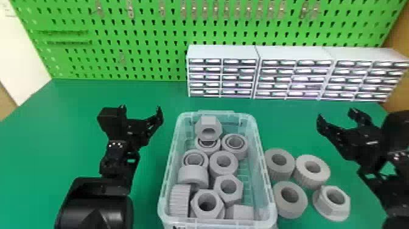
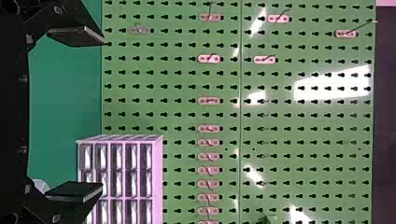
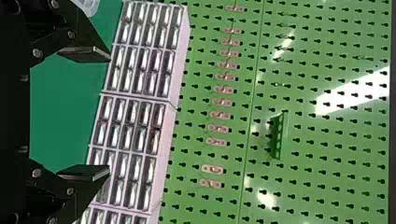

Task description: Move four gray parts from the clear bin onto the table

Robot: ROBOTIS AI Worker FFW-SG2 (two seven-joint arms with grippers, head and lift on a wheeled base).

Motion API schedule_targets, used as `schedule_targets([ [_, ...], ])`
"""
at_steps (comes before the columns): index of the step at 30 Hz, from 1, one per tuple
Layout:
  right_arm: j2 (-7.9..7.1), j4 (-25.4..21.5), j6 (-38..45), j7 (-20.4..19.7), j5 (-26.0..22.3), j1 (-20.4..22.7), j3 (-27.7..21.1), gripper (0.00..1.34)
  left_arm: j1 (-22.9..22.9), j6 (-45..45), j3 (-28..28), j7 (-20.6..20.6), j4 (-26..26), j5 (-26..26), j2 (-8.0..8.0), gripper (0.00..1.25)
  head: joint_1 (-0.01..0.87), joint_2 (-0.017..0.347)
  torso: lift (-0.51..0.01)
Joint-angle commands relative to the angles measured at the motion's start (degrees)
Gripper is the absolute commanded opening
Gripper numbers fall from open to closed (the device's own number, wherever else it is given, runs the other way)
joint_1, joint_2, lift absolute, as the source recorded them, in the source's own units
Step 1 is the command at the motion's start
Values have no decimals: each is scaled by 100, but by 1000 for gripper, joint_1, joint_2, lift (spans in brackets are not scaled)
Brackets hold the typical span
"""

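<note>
Left gripper [image 1: 141, 108] gapes near the clear bin [image 1: 217, 223], possibly lettered.

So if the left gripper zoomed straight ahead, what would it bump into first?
The left gripper would likely bump the green pegboard first, though how near the drawers it passes is unclear.

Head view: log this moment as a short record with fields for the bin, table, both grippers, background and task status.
Clear bin: holds round and hexagonal gray parts, some stacked
Table: four gray parts right of the bin, three round rings and a flanged nut
Left gripper: open, empty, left of the bin
Right gripper: open, empty, beyond the four parts to the right
Background: drawer cabinets before a green pegboard
Task status: four out, apparently complete
</note>
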Motion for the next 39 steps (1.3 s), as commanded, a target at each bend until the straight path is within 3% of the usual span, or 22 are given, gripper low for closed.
schedule_targets([
  [1,0,0,3,0,0,0,-3,914,0,-11,8,4,0,0,-32,1068,693,72,-52],
  [39,-18,17,-6,0,0,-26,33,914,-18,-64,-18,31,53,9,-32,1068,693,72,-52],
])
